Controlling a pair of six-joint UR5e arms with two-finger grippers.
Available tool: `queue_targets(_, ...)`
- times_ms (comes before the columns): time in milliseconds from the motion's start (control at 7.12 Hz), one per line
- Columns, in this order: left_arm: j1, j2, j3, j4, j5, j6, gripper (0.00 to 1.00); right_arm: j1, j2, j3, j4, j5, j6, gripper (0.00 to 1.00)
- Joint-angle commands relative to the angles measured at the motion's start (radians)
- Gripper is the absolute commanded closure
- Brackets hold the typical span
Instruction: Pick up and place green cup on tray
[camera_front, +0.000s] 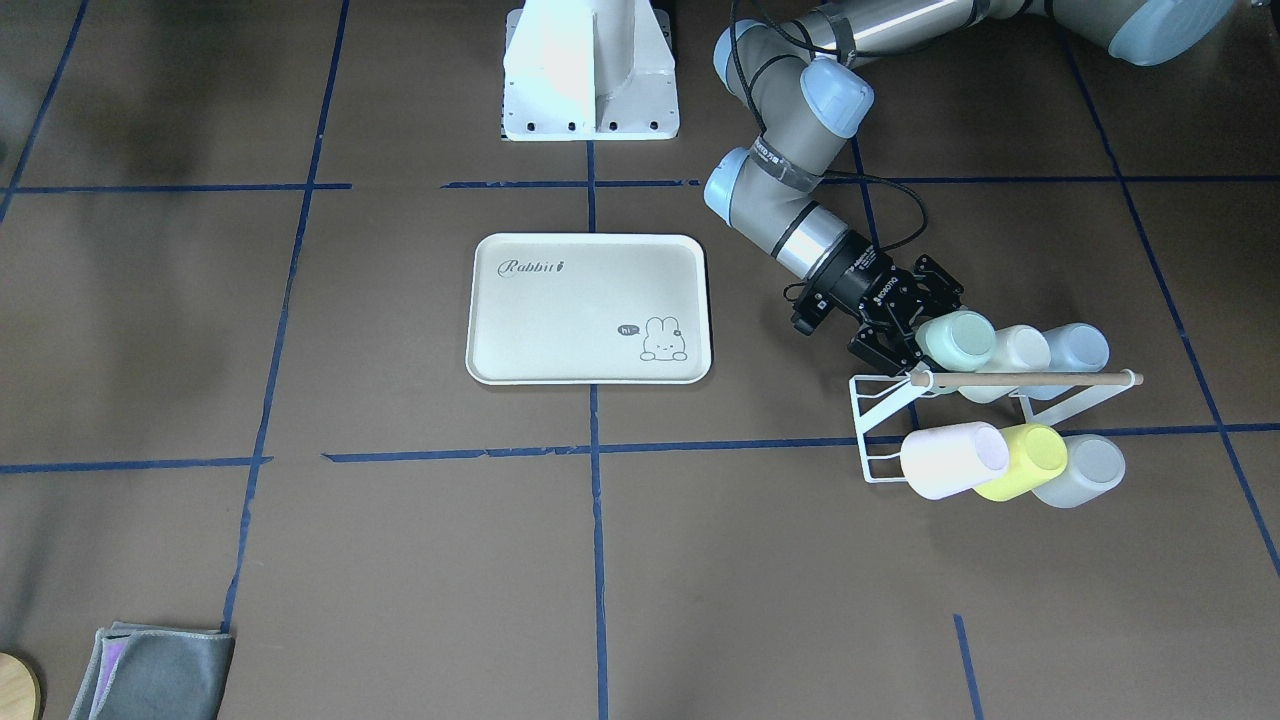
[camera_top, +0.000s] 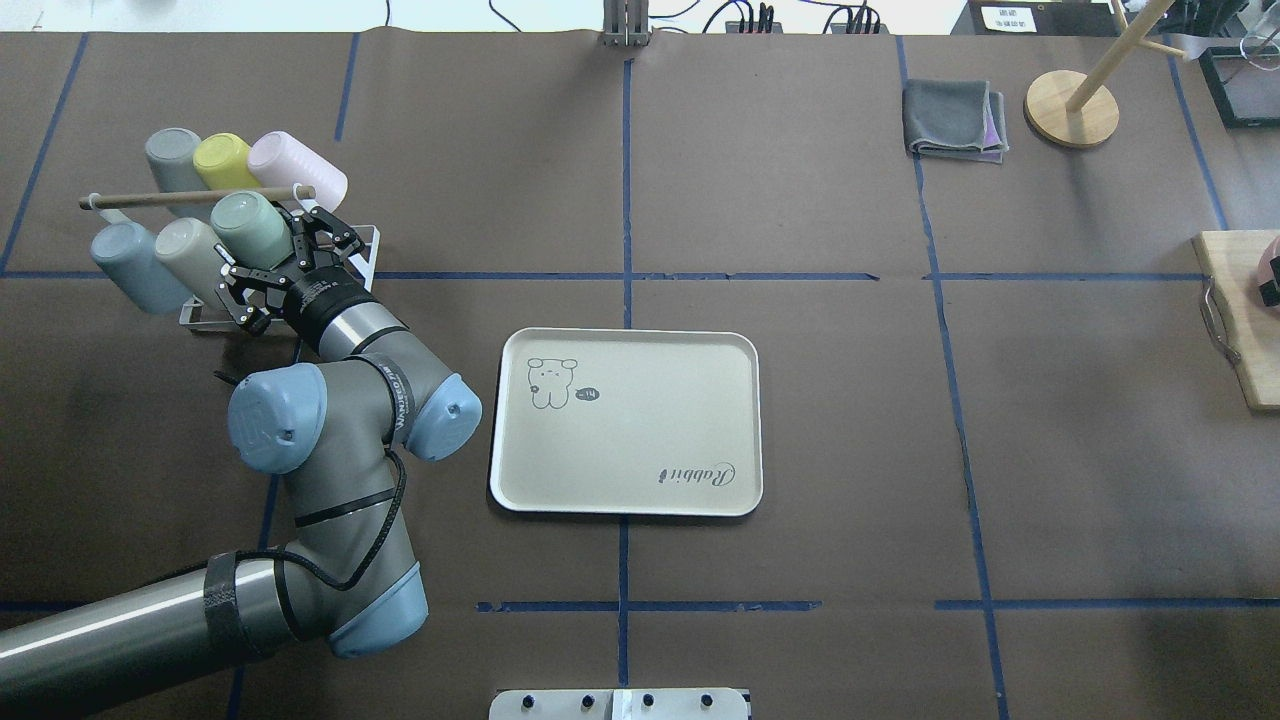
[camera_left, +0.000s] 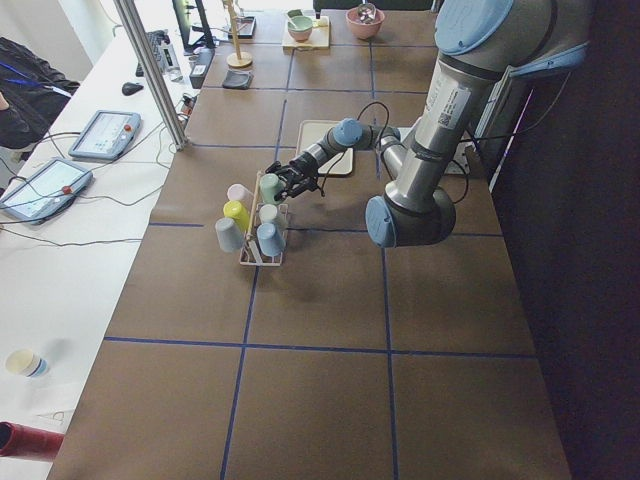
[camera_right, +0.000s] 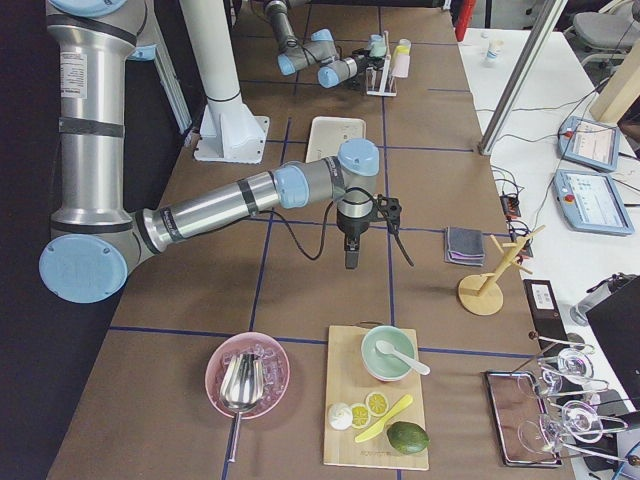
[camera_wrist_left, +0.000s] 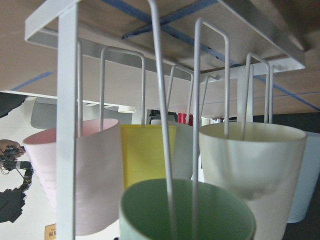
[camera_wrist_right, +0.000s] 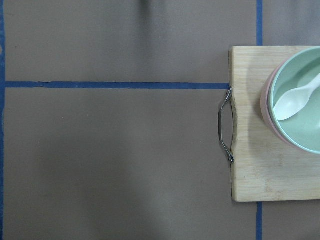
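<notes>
The green cup (camera_top: 245, 225) is hung on the white wire rack (camera_top: 368, 238), well apart from the tray (camera_top: 625, 505), its long axis tilted with the open mouth toward the left claw (camera_top: 264, 248) — this claw is closed on both sides of the mouth end, gripping it. The right claw (camera_right: 352, 255) is far off, and whether it is released or clenched cannot be told. Only in the left wrist view are rack wires shown inside the mouth, so a pull along that axis is judged needed.
</notes>
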Motion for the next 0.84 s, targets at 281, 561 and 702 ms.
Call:
queue_targets(281,0.009,0.012,-0.009,0.003,0.000,-0.024,0.55,0.002,0.008,0.000,0.001,0.043,0.048,0.00)
queue_targets(561,0.018,0.010,-0.010,0.005,0.000,-0.025,0.55,0.002,0.008,0.000,0.001,0.042,0.048,0.00)
queue_targets(702,0.018,0.010,-0.010,0.005,0.002,-0.025,0.55,0.002,0.008,0.000,0.001,0.042,0.049,0.00)
